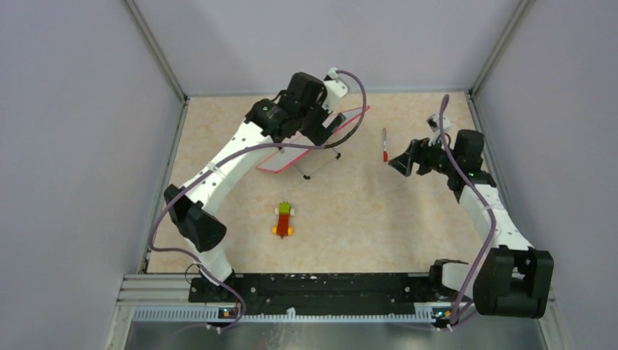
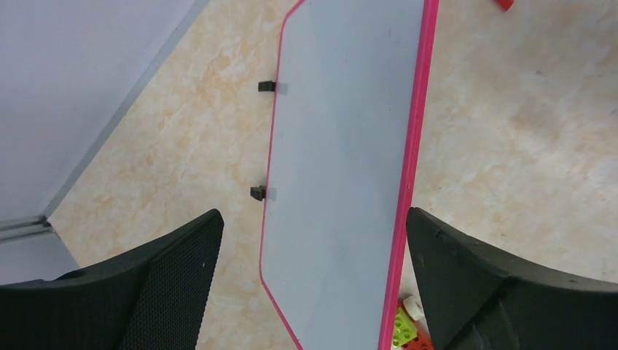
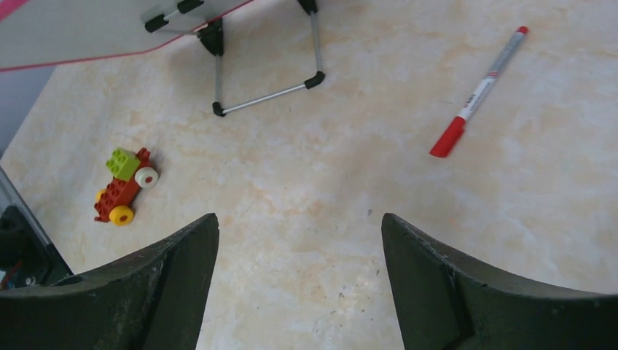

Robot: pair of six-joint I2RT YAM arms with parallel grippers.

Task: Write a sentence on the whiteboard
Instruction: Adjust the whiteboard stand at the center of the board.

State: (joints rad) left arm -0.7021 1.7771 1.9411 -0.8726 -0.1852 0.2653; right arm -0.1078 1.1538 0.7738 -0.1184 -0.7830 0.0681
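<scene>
Whiteboard (image 2: pixel 342 146) pink-framed, tilted, visible side seemingly blank; left pincer (image 2: pixel 313 215), right pincer (image 3: pixel 299 217) both spread wide.

Top camera looks down from above and behind the arm bases, taking in the whole beige marble-patterned bench (image 1: pixel 350 211). The left wrist camera hangs close over the flat white pink-framed whiteboard (image 2: pixel 342 146), looking down between its black jaws. The right wrist camera looks obliquely across the bench from farther off, catching a red-capped marker pen (image 3: pixel 477 91), a small red, yellow and green toy-brick car (image 3: pixel 124 191) and the board's wire legs (image 3: pixel 266 96). All three views share whiteboard and car.
</scene>
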